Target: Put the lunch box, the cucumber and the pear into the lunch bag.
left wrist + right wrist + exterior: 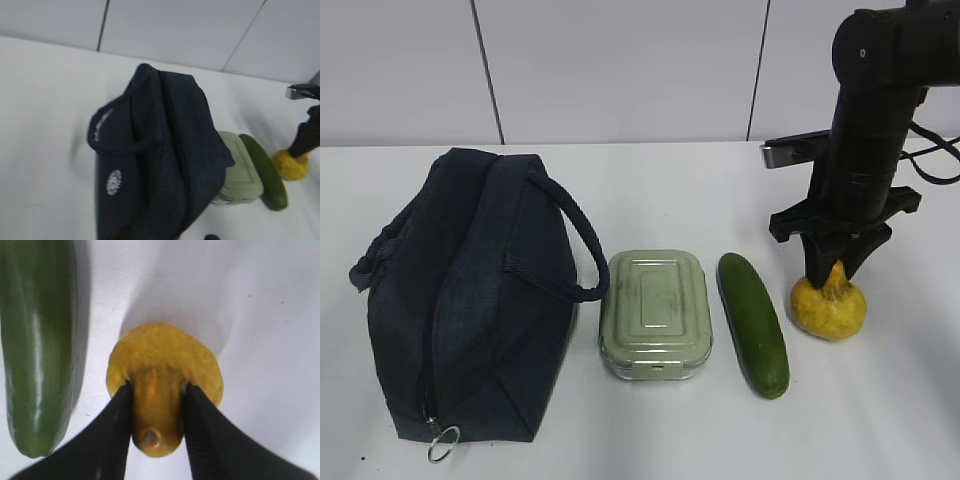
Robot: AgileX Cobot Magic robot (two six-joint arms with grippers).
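Now R gripper [157, 412] jaws clamp the pear [830, 305] by its neck, upright on desk [880, 400]; L jaws unseen, can't tell.

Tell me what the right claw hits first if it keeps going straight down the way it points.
The right claw points down with its fingers already pressed on the neck of the pear. Going further, it would meet the pear's wide body first, then probably the table beneath it.
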